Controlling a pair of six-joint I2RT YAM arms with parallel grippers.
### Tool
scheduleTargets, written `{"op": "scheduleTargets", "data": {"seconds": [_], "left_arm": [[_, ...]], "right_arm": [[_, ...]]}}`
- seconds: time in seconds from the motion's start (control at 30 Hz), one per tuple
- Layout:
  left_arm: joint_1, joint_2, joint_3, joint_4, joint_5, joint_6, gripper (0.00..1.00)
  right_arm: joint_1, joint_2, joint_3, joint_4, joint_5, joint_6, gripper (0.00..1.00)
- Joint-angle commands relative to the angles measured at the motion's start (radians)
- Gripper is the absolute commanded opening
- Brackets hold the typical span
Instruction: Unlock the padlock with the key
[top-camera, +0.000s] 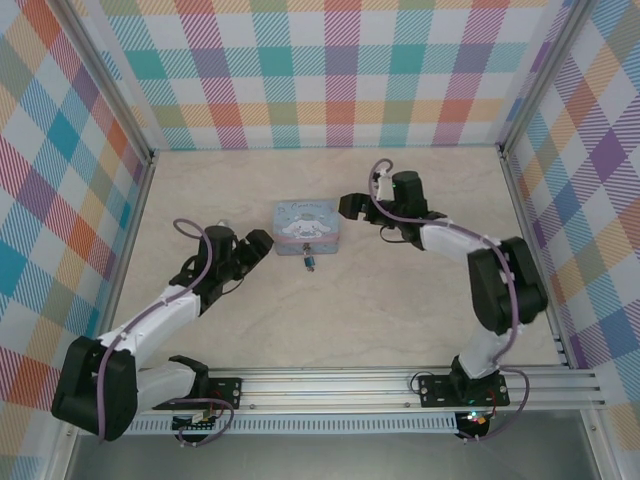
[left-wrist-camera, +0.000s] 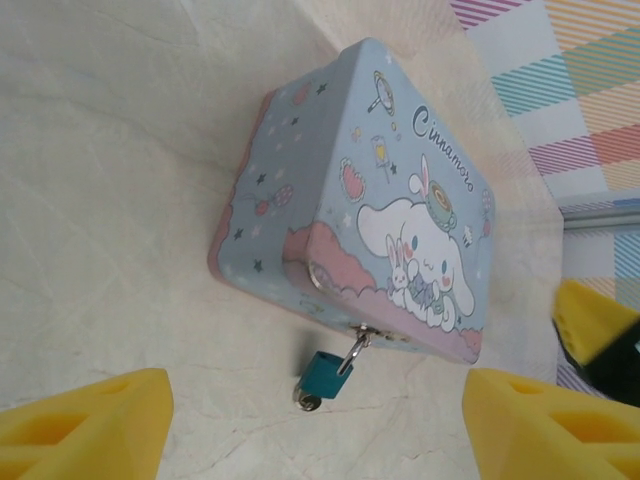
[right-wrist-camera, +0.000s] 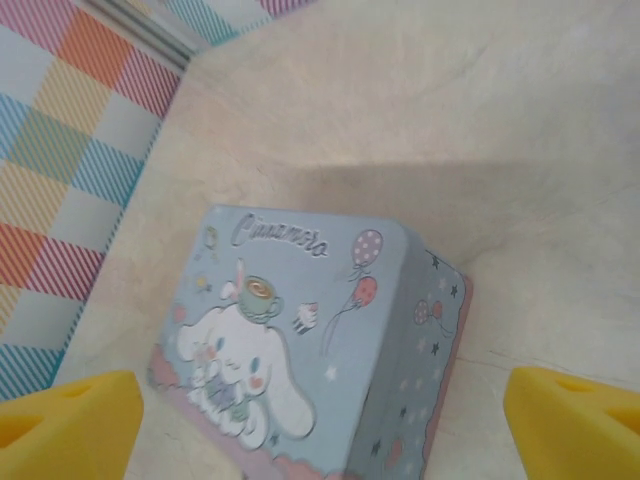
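Teal padlock (left-wrist-camera: 322, 375) hooked on the tin's front clasp, just ahead of the wide-open left gripper (top-camera: 258, 243).

The padlock is a tiny squarish teal block with a thin silvery shackle (left-wrist-camera: 352, 350) threaded through the clasp of the pale blue cartoon tin (left-wrist-camera: 380, 200). A small greyish metal piece (left-wrist-camera: 308, 403) at its free end is too small to identify. Its long axis runs from the shackle at the tin back toward the left gripper, body end nearest, low on the pale table (left-wrist-camera: 120, 200). It sits between the lines of that gripper's yellow fingers (left-wrist-camera: 85, 420), which are spread wide and hold nothing. The right gripper (top-camera: 350, 207) is at the tin's opposite side, with the padlock beyond the tin from it. Its fingers (right-wrist-camera: 70, 420) are also spread wide and empty.
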Motion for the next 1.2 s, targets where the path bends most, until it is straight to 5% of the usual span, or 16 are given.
{"op": "scheduleTargets", "data": {"seconds": [0.0, 0.23, 0.47, 1.17], "left_arm": [[0.049, 0.07, 0.071, 0.061, 0.136, 0.055, 0.79], [0.092, 0.285, 0.281, 0.063, 0.281, 0.127, 0.8], [0.092, 0.465, 0.475, 0.053, 0.381, 0.16, 0.78], [0.091, 0.698, 0.627, 0.066, 0.502, 0.142, 0.73]], "right_arm": [[0.008, -0.098, -0.092, -0.018, 0.0, 0.041, 0.9], [0.128, -0.195, -0.272, 0.055, 0.068, 0.234, 0.76], [0.283, -0.079, -0.289, 0.177, 0.207, 0.347, 0.63], [0.364, 0.195, -0.202, 0.307, 0.275, 0.428, 0.43]]}}
